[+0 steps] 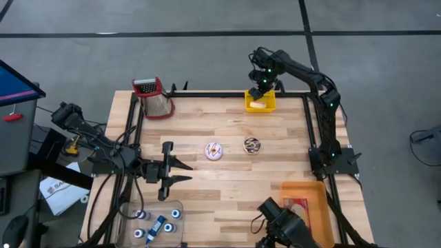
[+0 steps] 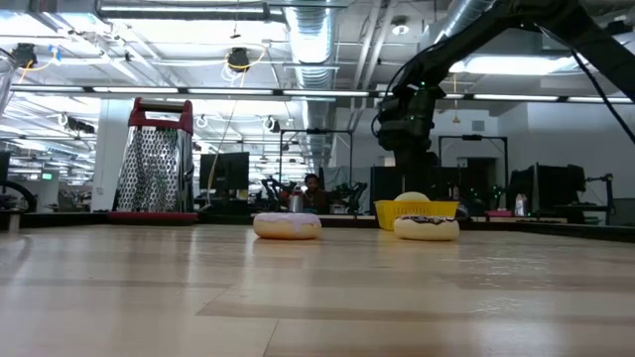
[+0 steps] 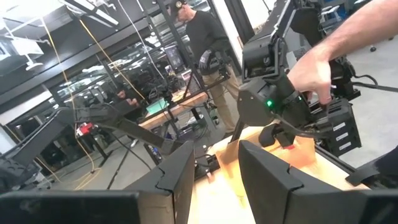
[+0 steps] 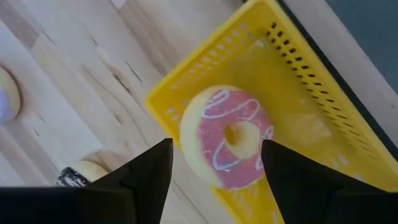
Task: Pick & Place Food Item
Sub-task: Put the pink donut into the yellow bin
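Right gripper (image 1: 260, 91) above yellow basket (image 1: 271, 105) at far edge of wooden table (image 1: 227, 172), pointing steeply down, fingers spread wide, nothing between them. Pink-iced donut (image 4: 227, 135) inside basket, leaning against near wall, directly below open fingers and not touching them. Placement looks unfinished; step in hand judged as regrasp to set donut flat, then release. Retreat after that best done by lifting straight up out of basket, fingers kept wide, no sideways drag that could catch mesh wall or tip donut out.

Left gripper (image 3: 211, 177) well away from basket, at table's left side, held level, fingers partly apart, empty, waiting.

Toward table centre from basket: white-iced donut (image 1: 214, 151) and chocolate donut (image 1: 253, 145), side by side, apart from each other, likely next picks. Metal grater (image 1: 156, 98) with red handle along same far edge as basket, toward left corner. Orange tray (image 1: 307, 200) on near right corner, opposite basket.

Room beyond table: open workshop, exposed ducts, desks with monitors. In left wrist view, a person standing in the background, and a hand (image 3: 314, 71) close to the equipment.
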